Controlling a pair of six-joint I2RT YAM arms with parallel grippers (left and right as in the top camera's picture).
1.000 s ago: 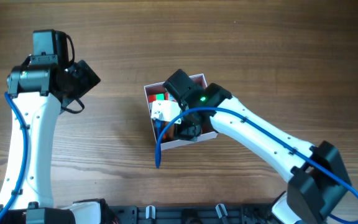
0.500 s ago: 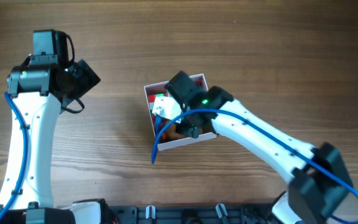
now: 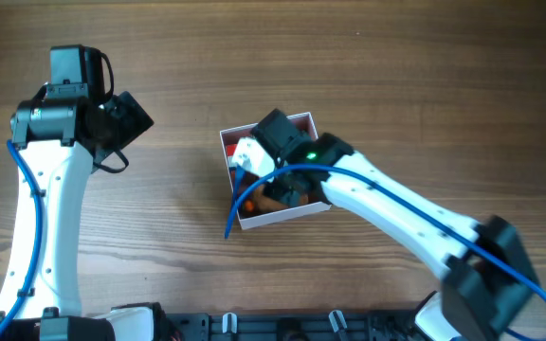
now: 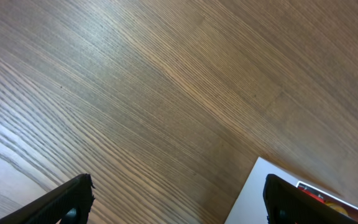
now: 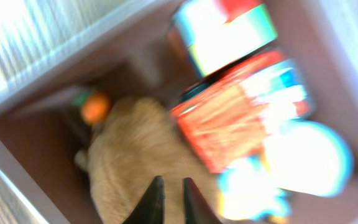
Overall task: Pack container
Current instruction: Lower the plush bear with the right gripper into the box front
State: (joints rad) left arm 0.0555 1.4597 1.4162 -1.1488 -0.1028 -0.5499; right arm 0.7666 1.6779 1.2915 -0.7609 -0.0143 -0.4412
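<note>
The container (image 3: 275, 215), a square white-walled box with a dusty pink inside (image 5: 27, 146), sits mid-table. My right arm reaches down into it from above. My right gripper (image 5: 169, 199) is shut, its dark fingertips nearly touching just over a tan plush toy (image 5: 129, 155), with nothing held between them. Beside the plush lie a red-orange packet (image 5: 235, 118), a white, green and red pack (image 5: 225, 34) and a blurred white-and-blue round thing (image 5: 303, 158). My left gripper (image 4: 182, 202) hangs open over bare wood at the far left (image 3: 126, 118). One white container corner (image 4: 253, 196) shows by its right finger.
A small orange-and-green piece (image 5: 94, 107) lies in the container's corner left of the plush. A blue cable (image 3: 235, 213) loops from the right arm over the container's front-left wall. The wooden table (image 3: 396, 76) surrounds the box on all sides.
The right gripper's jaws have gone from open to shut, and its wrist has shifted slightly toward the container's back-left, covering the green and red item. The left arm has not moved.
</note>
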